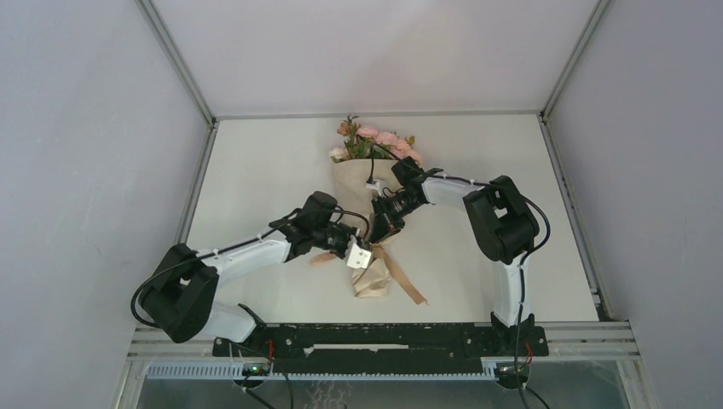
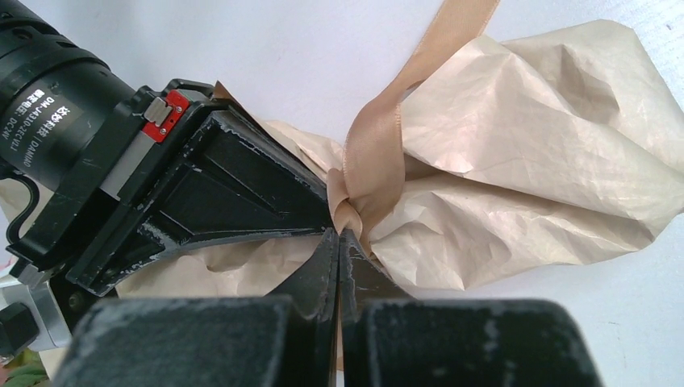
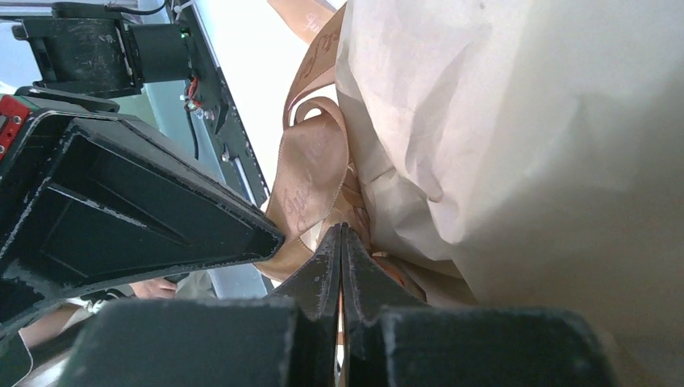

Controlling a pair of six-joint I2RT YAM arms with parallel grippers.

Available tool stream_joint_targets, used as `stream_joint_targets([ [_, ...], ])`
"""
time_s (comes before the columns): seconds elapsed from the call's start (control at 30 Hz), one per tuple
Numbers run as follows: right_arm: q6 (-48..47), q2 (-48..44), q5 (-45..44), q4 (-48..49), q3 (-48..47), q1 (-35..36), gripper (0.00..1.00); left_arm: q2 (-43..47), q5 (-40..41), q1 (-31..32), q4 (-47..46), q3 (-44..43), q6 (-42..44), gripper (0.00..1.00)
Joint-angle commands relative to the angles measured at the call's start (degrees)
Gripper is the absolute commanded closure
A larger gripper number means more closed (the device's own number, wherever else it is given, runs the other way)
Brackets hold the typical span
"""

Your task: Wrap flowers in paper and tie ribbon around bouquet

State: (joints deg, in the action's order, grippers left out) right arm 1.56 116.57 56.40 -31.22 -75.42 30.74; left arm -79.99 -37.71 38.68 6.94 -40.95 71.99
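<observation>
Left claw (image 2: 339, 235) is sitting fully closed, its two black fingers pressed flat against each other. We are seeing a thin tan sliver of the ribbon (image 2: 375, 149) running between them, so we are noting it as pinching the ribbon right at the knot. Right claw (image 3: 340, 230) is showing the same picture from its own camera: fingers drawn together, tips buried in a bunched loop of ribbon, a tan strip lying in the seam between them. We are reading that as a grip on the ribbon too. Both claws are meeting tip to tip at the narrow waist of the bundle, one coming in from the left, the other from the far right. We are finding the paper (image 2: 532, 145) wrapped around the flowers (image 1: 375, 141) as a crinkled cone lying on the white worktop (image 1: 256, 170), near its middle. Pink blooms and green leaves are poking out of the wide far end; the stems are hidden inside. Ribbon is circling the paper where it is gathering in, and one free tail is trailing over the worktop toward the near right, past the flared lower end of the paper.
</observation>
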Motion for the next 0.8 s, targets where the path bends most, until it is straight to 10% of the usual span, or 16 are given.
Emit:
stream_joint_targets([
  [0.0,-0.15,-3.99,-0.39,0.63,0.00,-0.24,0.98,1.94,-1.04,0.20,1.82,-2.76,1.38,1.00],
  [0.57,3.64,-7.96,-3.08,5.17,2.02,-1.48,1.00,1.41,-1.22,-0.12,1.65,-0.67,5.39,1.00],
  [0.77,4.17,-5.70,-4.18,6.69,1.46,0.05,0.78,2.87,-3.31,-1.56,-1.25,-0.58,1.27,1.00],
])
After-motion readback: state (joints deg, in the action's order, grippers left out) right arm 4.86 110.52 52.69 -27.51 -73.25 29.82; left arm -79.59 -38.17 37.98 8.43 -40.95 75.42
